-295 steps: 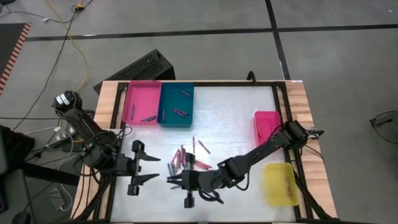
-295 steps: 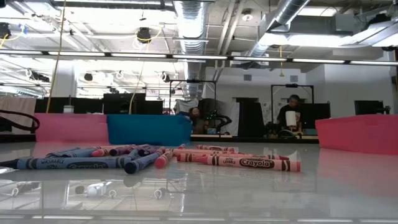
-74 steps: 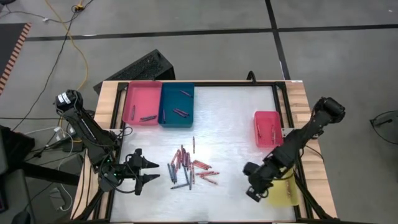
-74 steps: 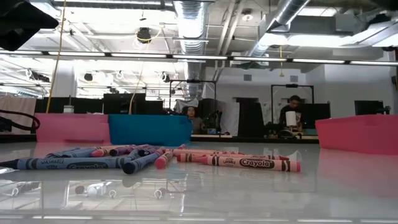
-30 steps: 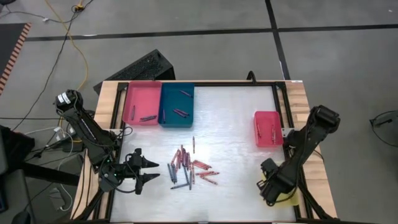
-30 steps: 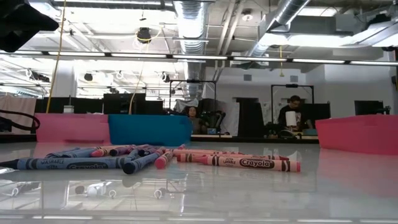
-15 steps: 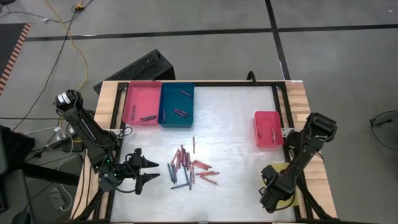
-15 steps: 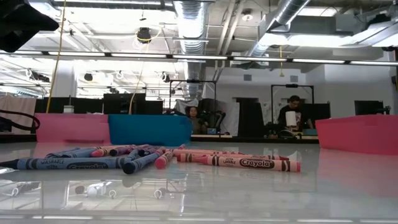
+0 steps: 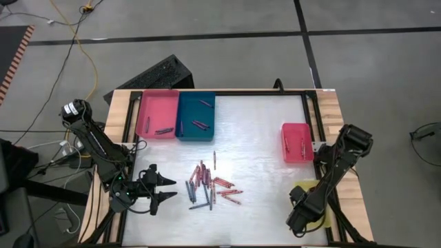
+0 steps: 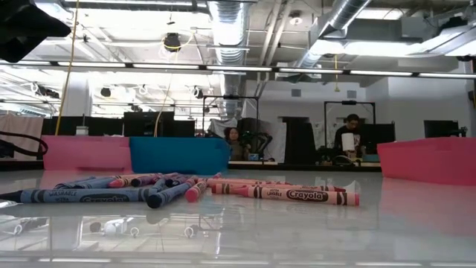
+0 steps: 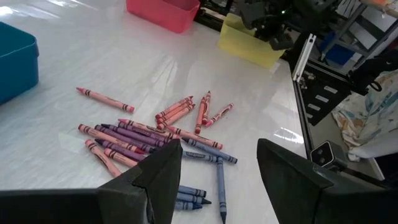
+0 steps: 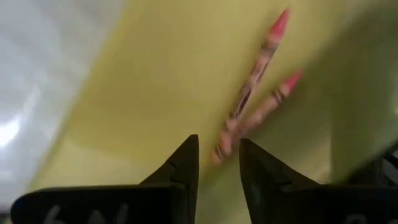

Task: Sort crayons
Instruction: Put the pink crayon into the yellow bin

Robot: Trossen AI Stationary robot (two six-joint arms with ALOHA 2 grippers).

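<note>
Two pink crayons (image 12: 258, 106) crossed in yellow tray (image 12: 149, 93), paper-wrapped

Only readable stuff is on the crayon wrappers in the low view. The red crayon (image 10: 301, 195) lying out front clearly says "Crayola". The blue crayon (image 10: 82, 196) on the left has "Crayola" too, plus a smaller word that looks like "washable", not totally sure. The other wrappers have print but it's too small to make out from any view.
</note>
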